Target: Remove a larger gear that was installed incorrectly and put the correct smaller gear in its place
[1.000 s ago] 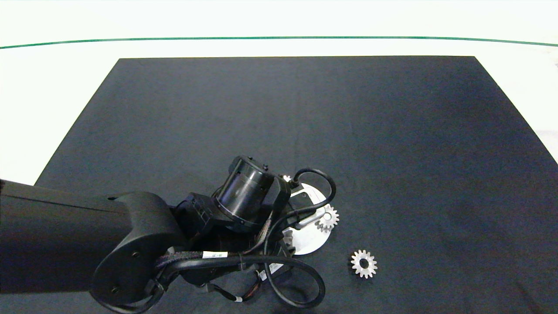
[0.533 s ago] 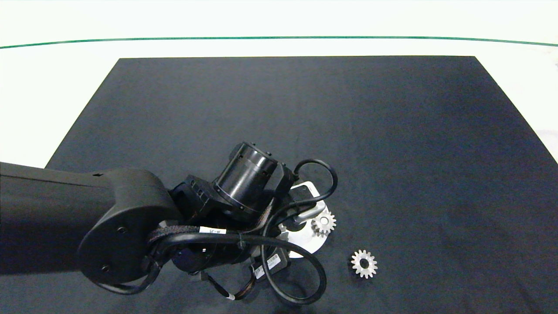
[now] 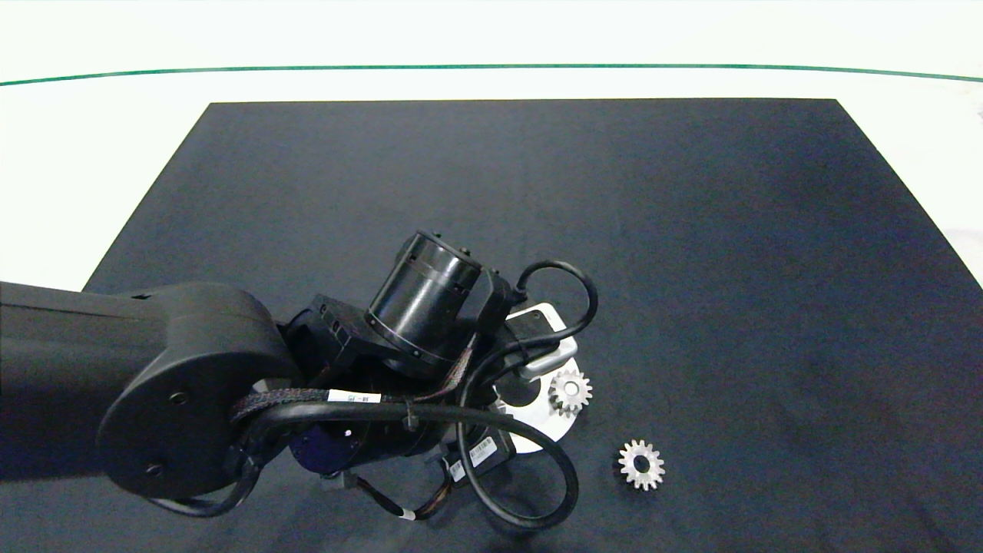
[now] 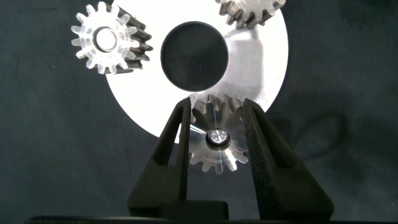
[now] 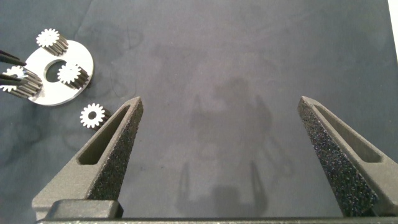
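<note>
Left hand (image 4: pixel 215 134) clamped on the larger gear (image 4: pixel 214 138) over the round plate (image 4: pixel 261 74), presumably for lifting off; smaller gear (image 3: pixel 641 464) waiting right on the desk (image 3: pixel 691 269); right hand (image 5: pixel 227 155) spread wide, idle.

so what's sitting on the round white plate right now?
Three gears on the plate: one between the left tool's fingers, two others beside its dark centre hole. The arm hides most of it from above.
</note>
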Controlling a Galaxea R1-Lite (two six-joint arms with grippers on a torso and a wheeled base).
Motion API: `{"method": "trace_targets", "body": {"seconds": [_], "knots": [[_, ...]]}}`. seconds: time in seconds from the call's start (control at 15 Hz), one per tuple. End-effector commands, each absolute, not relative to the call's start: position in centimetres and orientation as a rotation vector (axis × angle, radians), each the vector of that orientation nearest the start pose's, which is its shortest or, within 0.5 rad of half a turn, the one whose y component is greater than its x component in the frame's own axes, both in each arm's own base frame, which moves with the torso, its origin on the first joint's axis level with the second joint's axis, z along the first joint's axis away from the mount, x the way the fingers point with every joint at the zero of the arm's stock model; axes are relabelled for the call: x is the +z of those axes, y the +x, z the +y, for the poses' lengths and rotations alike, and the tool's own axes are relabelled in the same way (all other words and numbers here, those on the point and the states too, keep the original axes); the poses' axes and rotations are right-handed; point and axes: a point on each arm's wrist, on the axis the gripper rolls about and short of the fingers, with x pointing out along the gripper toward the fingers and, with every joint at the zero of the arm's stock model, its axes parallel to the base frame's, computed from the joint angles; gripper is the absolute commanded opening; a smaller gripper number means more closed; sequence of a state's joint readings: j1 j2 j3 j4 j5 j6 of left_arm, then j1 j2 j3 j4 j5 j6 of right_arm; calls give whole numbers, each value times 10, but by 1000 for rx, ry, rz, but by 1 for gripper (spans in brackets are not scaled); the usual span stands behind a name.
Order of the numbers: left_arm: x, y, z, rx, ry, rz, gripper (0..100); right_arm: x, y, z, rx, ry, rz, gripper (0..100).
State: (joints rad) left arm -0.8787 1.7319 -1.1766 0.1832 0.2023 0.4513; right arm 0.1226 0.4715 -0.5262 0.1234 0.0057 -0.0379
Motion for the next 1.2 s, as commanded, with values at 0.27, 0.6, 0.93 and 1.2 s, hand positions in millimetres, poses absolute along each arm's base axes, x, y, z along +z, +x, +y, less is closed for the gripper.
{"method": "trace_targets", "body": {"seconds": [0.27,0.6,0.93,1.2], "knots": [[203,202,-237,-767,813,485,100,214,5,1,130,-42,68,100],[202,195,-228,-777,846,552,100,213,5,1,132,-43,71,100],[198,195,-228,-772,835,586,100,213,5,1,130,-41,73,100],[188,199,-233,-767,829,620,100,212,6,1,130,-41,74,100]]}}
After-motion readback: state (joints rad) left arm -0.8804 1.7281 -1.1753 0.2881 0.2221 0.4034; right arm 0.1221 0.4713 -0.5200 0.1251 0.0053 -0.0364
